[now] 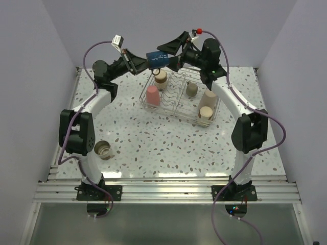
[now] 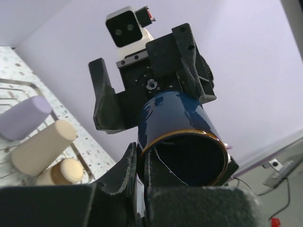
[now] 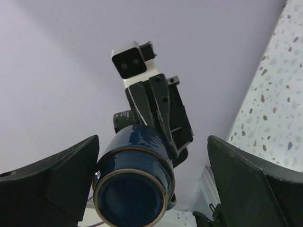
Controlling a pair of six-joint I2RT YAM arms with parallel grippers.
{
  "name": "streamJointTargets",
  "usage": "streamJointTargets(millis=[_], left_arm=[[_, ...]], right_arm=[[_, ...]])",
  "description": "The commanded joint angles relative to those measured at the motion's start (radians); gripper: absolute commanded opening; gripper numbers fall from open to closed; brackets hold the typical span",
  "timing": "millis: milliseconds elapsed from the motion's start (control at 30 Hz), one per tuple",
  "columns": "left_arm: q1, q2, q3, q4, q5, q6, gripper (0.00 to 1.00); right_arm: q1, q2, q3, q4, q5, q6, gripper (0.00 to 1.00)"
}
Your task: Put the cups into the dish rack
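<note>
Dark blue glaze fills both of your wrist views: the dark blue cup [image 2: 182,137] is up in the air, lying on its side above the far edge of the dish rack [image 1: 176,87], right where your two arms meet.

Your left hand [image 2: 140,157] is clenched on it. The fingers [image 2: 124,170] pinch the rim, one outside the wall and one just inside the mouth, and the mouth faces back at that hand's own camera.

Your right hand [image 3: 152,142] is spread as wide as it goes and grips nothing. The base of the cup points into it and sits between its two fingers, close against one of them and well apart from the other (whether it actually touches that nearer finger, you cannot tell from here).

Below, the rack stands on the speckled tabletop [image 1: 153,148] toward the far side. A pink tumbler [image 1: 153,95] stands at its left end, a grey-beige cup [image 1: 191,89] near the middle, and two pale cups at the right end. In the left wrist view a lavender cup [image 2: 23,118] and a beige tumbler [image 2: 42,146] show side by side inside the wires.

One metallic cup [image 1: 103,149] sits upright on the tabletop, mouth up, well apart from the rack and just beside your left arm's elbow.
</note>
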Motion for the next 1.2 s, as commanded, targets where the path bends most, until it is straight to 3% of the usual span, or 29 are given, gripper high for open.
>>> streamJointTargets(millis=[0, 433, 500, 633, 733, 833, 1000, 1167], left_arm=[[0.007, -0.006, 0.031, 0.474, 0.022, -0.26, 0.0], [0.025, -0.101, -0.023, 0.017, -0.034, 0.061, 0.0], [0.039, -0.112, -0.023, -0.03, -0.049, 0.102, 0.0], [0.07, -0.132, -0.032, -0.075, -0.064, 0.119, 0.0], [0.082, -0.144, -0.026, -0.122, -0.07, 0.148, 0.0], [0.085, -0.145, 0.0, -0.196, -0.072, 0.202, 0.0], [0.085, -0.144, 0.016, -0.242, -0.095, 0.224, 0.0], [0.084, -0.138, 0.019, -0.245, -0.086, 0.225, 0.0]], right_arm=[[0.015, -0.045, 0.009, 0.119, -0.056, 0.057, 0.99], [0.022, -0.066, 0.02, 0.091, -0.071, 0.024, 0.96], [0.022, -0.069, 0.035, 0.057, -0.076, -0.007, 0.92], [0.022, -0.071, 0.04, 0.03, -0.091, -0.033, 0.73], [0.022, -0.072, 0.032, 0.017, -0.096, -0.045, 0.66], [0.026, -0.069, 0.038, -0.006, -0.099, -0.065, 0.67], [0.055, -0.037, 0.13, -0.107, -0.119, -0.142, 0.8], [0.075, -0.02, 0.152, -0.125, -0.111, -0.159, 0.8]])
